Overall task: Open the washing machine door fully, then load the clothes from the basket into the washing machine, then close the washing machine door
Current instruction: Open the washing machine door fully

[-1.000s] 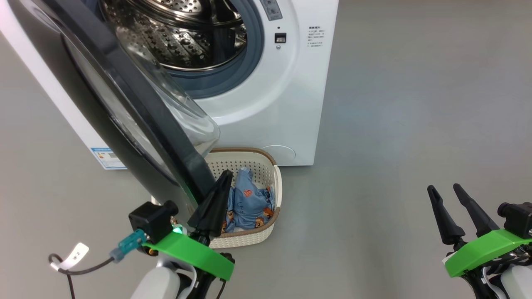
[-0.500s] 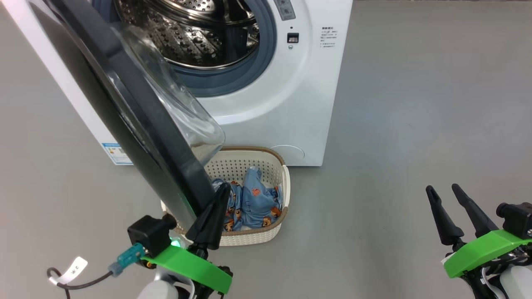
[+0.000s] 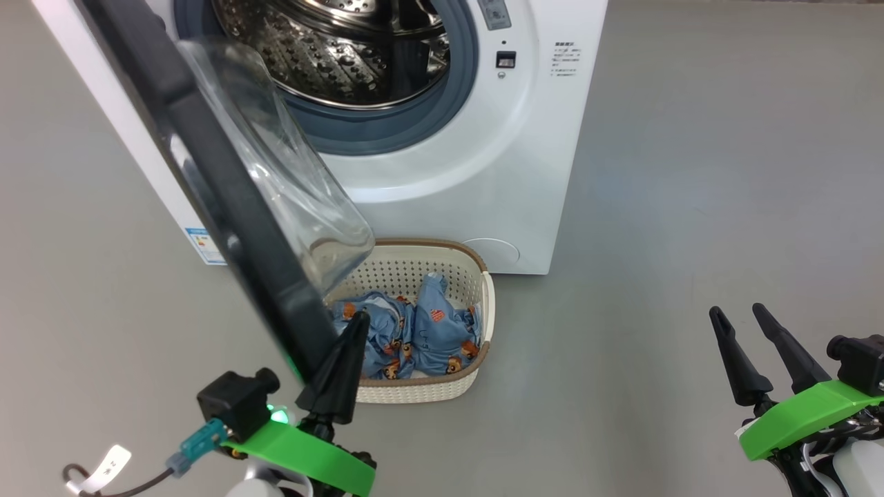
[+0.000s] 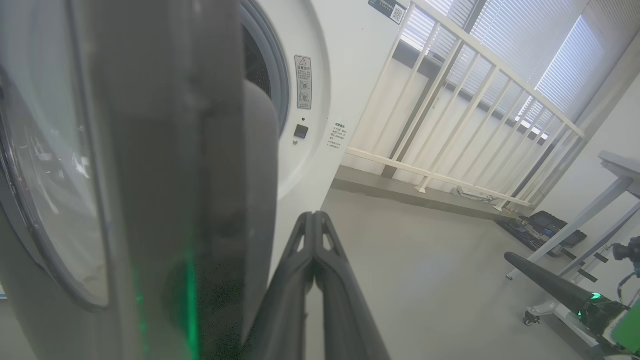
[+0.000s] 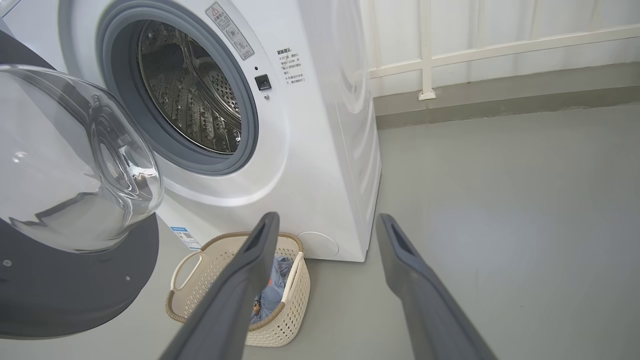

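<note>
Washing machine door (image 3: 228, 200): swung well clear of the opening and seen almost edge-on in the head view, running from 11 o'clock down toward 7 o'clock. Its clear glass bowl (image 3: 290, 179) bulges toward the washing machine (image 3: 442, 193). The steel drum (image 3: 345, 48) and grey-blue gasket (image 3: 414, 131) are fully exposed at 12 o'clock.

Basket (image 3: 428, 386): on the grey floor (image 3: 690, 172) at 6 o'clock of the machine front, near its base, partly under the door's lower edge. The clothes (image 3: 428, 331), blue with bear print and one red patch, lie bunched inside it.

Left gripper (image 3: 359, 319): at 7 o'clock in the head view, fingers pressed together with nothing between them, tips just beside the door's lower free edge. The left wrist view places the closed fingers (image 4: 300, 280) at 3 o'clock of that edge. Contact cannot be confirmed.

Right gripper (image 3: 737, 310): at 4 o'clock in the head view, fingers spread and empty, well apart from basket and machine.
</note>
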### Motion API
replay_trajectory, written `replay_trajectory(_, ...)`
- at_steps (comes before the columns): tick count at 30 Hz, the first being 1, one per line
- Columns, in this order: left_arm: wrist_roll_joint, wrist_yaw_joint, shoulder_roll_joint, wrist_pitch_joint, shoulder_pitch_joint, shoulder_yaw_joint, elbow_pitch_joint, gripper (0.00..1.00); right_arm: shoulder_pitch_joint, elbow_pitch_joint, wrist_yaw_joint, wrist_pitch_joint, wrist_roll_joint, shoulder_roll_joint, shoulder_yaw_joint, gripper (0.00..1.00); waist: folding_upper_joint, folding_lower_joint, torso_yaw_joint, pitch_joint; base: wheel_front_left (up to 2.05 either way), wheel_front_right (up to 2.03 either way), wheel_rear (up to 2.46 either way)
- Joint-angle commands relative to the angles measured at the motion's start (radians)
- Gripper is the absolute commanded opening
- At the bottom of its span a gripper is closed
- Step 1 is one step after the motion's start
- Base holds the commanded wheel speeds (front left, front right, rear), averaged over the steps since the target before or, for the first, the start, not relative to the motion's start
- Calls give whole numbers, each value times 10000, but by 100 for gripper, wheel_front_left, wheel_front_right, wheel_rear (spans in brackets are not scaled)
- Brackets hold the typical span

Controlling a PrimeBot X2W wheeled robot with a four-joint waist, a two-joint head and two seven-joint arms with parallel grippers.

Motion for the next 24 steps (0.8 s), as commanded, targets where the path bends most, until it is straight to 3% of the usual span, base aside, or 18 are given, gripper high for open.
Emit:
replay_trajectory(1,78,265,476,-65,-182,829,-178,0,-137,-252,100,-120,-104,-224,147,100,0,0,45,24,0,0,0)
replay_trajectory(24,748,1049,476,-65,733,1400,-1675,0,-162,-304,100,-120,-90,-410,214,100,0,0,1090,141,0,0,0)
